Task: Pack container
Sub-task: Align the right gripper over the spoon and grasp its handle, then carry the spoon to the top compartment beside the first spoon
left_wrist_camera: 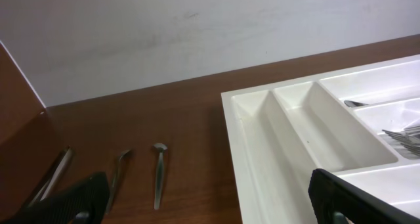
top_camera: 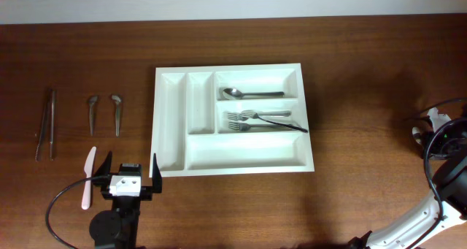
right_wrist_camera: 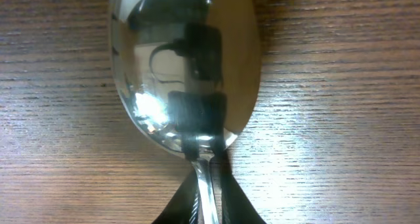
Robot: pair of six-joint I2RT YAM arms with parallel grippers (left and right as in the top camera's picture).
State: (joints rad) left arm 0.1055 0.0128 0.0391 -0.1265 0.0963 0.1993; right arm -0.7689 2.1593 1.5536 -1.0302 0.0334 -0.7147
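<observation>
Big white rectangular plastic cutlery tray [top_camera: 248, 152] sits on the dark brown wooden table [top_camera: 365, 66], with one metal spoon [top_camera: 252, 93] in its top-right long slot and a small heap of metal forks [top_camera: 244, 119] in the slot just below, a thin dark handle [top_camera: 286, 124] angling toward the right wall. Well off to the left lie long metal tongs [top_camera: 46, 125], two small metal spoons [top_camera: 93, 112] side by side, and a pale plastic knife [top_camera: 87, 177] nearer the front. The left gripper [top_camera: 130, 169] hangs wide open between that knife and the tray's front-left corner; the right arm [top_camera: 446, 161] is tucked at the far right edge.
</observation>
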